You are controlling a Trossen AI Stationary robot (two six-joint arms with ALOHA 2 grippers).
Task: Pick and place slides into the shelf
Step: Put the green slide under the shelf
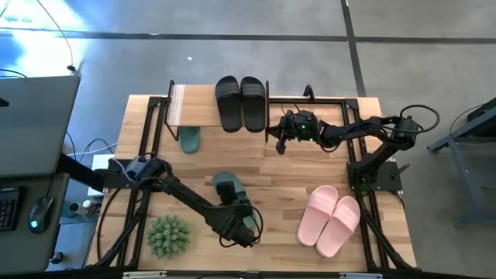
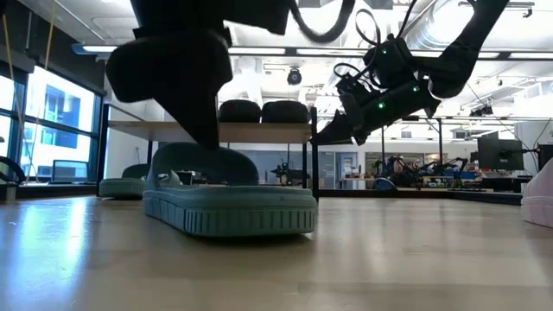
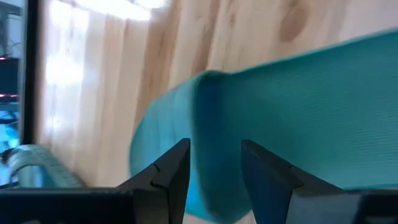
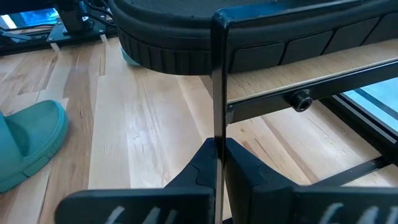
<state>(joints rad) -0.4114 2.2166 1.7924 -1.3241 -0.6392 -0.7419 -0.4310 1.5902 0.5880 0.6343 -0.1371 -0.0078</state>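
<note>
The dark green slide [image 1: 225,186] lies flat on the tabletop [image 1: 279,170] near the front. The left gripper [image 1: 236,225] sits over it with fingers [image 3: 171,174] parted around its edge, not yet lifting. Its mate [image 1: 190,139] rests under the shelf [image 1: 198,115], whose top carries the black pair [image 1: 239,102]. The right gripper [image 1: 280,138] is closed on a thin upright of the shelf frame. The next move likely calls for closing and lifting. No writing is legible.

Black slides [image 1: 239,102] sit atop the shelf [image 1: 186,105]; pink pair [image 1: 332,219] lies on the table.
</note>
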